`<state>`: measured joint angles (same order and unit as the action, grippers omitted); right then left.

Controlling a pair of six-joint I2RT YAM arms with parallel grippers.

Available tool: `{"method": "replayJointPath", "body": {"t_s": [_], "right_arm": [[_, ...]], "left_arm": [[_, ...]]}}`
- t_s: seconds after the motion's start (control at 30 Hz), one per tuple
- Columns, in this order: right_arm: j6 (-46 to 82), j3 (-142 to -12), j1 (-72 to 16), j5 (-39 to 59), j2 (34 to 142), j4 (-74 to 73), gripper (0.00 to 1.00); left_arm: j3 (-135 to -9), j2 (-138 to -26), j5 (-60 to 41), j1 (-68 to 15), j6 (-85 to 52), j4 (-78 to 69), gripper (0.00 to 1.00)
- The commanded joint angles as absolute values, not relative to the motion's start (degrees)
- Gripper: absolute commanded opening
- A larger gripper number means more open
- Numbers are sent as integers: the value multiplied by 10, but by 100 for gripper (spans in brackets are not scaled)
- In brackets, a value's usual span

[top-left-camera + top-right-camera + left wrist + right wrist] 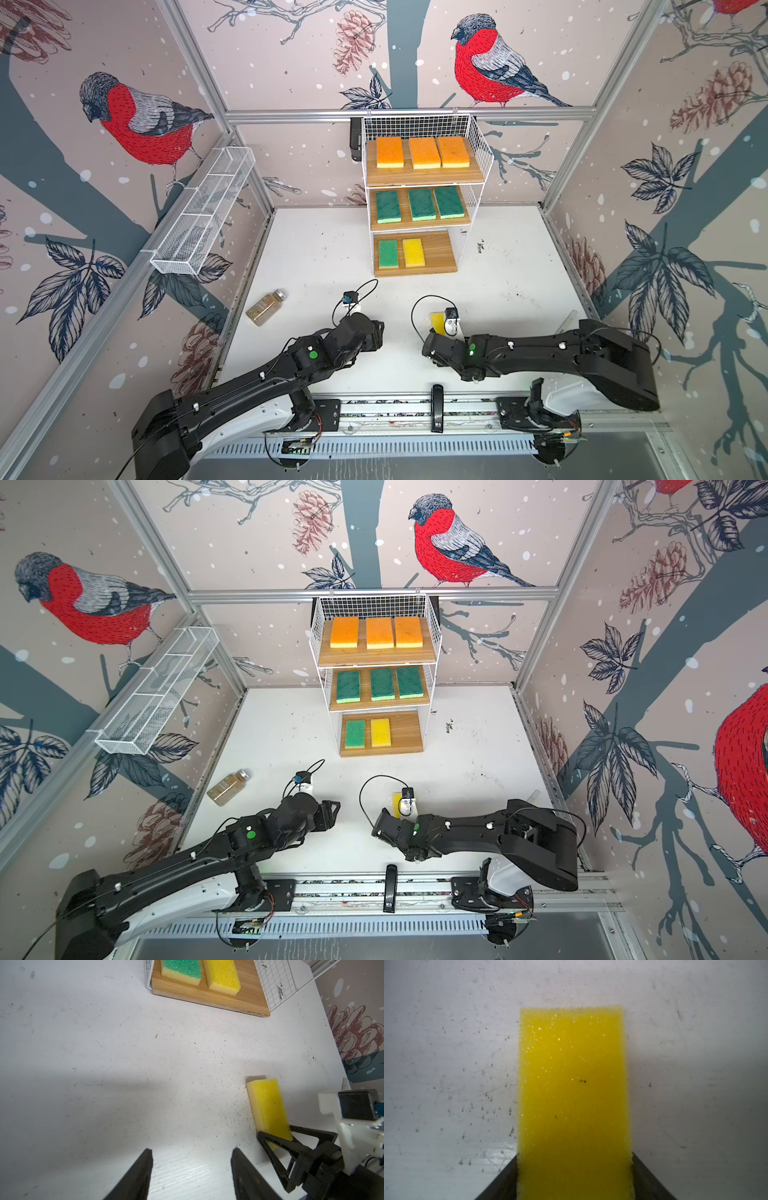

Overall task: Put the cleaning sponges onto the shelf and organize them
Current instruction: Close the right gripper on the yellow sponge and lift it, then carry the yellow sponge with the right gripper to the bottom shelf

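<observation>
Yellow sponge (571,1074) gripped by right gripper (275,1132), jar (265,308) well aside

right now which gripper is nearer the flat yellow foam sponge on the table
Right. The right gripper grips the yellow sponge by its sides; the left gripper hangs open beside it, apart.

3 orange sponges (424,152), 4 green sponges (422,203), 2 yellow sponges (268,1105); wht table (316,249); red-bird walls (145,124) w/ pinecones.

Bare table (507,274) ahead up to the shelf (424,176), bottom board (441,254) free on its right, jar (266,308) far left
</observation>
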<state>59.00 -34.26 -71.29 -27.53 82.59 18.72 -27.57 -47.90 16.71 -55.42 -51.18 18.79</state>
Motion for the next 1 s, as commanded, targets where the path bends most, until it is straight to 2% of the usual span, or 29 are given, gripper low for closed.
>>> {"method": "replayJointPath", "body": {"t_s": [0.0,0.43,0.97], "right_arm": [[568,-339,-694,-277,809,180,71],[449,-359,-602,-295,780,130,70],[303,-414,-508,-273,827,40,70]], "left_arm": [[-281,-478,178,-554,-514,196,61],[-291,-476,184,-541,-503,199,61],[-300,-495,170,-521,-469,147,61]]}}
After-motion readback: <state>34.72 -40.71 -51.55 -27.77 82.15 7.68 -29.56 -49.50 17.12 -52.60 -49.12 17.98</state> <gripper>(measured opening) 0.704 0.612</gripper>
